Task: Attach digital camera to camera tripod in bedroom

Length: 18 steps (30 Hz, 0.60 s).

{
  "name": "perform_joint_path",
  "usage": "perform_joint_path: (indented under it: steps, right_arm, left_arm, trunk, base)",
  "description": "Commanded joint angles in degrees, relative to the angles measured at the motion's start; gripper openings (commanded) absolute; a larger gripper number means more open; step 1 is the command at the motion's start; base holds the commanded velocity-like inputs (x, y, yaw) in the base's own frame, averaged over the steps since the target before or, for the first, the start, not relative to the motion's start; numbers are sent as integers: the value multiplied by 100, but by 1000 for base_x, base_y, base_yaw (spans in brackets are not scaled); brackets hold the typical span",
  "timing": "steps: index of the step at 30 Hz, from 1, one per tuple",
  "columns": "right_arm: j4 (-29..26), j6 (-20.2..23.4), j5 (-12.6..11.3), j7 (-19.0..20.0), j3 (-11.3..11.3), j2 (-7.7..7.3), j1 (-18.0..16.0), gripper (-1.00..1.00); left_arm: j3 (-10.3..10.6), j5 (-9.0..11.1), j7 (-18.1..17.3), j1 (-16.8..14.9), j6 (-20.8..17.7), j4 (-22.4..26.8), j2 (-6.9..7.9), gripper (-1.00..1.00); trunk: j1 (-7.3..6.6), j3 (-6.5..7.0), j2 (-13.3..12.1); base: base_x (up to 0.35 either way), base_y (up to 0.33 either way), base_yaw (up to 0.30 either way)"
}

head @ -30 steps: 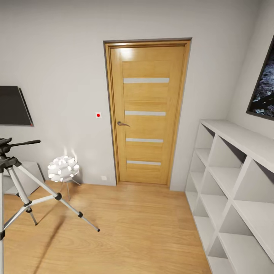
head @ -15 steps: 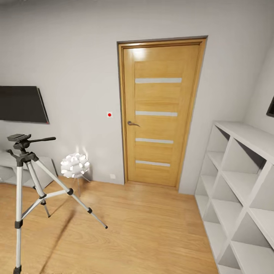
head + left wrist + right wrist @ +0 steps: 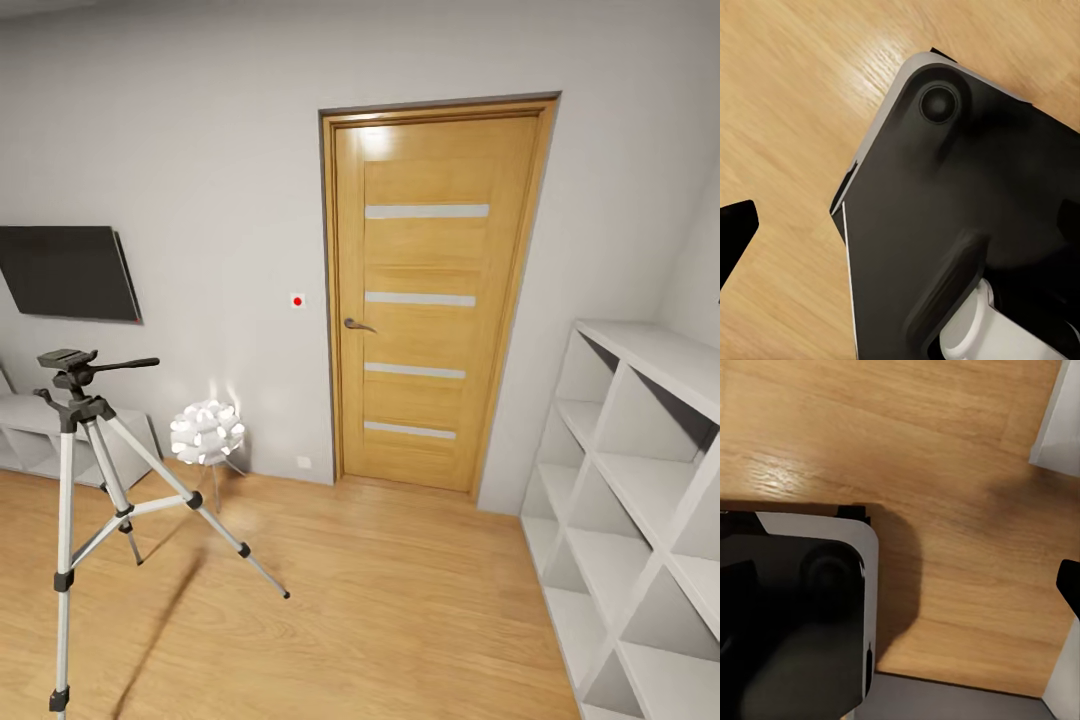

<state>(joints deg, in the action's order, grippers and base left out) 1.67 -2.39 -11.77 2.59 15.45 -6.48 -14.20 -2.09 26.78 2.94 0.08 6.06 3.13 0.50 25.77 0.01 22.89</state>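
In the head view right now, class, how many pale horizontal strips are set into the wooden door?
4, stacked on the closed light-wood door: one near the top, one just above the handle, one below it, and the lowest. None seems hidden.

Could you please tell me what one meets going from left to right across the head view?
Wall-mounted black screen → camera tripod → white ball lamp → small red dot on the wall → wooden door → white shelving unit.
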Motion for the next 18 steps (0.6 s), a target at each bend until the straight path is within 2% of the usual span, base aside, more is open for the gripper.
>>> perform_joint_path:
  steps: [1, 12, 17, 18]
  right_arm:
    - [18, -25, -58, 32, 44, -2, -5, 100]
    - [10, 2, -48, 3, 60, -3, -9, 100]
    - [-96, 102, -43, -7, 59, -33, -5, 100]
    - [-383, 272, -39, -10, 56, -49, 20, 100]
  left_arm:
    - [-20, -15, 13, 1, 9, 3, 0, 100]
    - [2, -33, 15, 1, 4, 35, 1, 100]
    - [11, -56, 36, -4, -46, 332, 155, 100]
    - [18, -85, 43, -12, -173, 897, 325, 100]
  trunk:
    - [2, -1, 3]
    - [2, -1, 3]
    - [2, -1, 3]
    - [2, -1, 3]
  base:
    - [0, 0, 5]
    - [0, 0, 1]
    - [0, 0, 0]
    - [0, 0, 0]
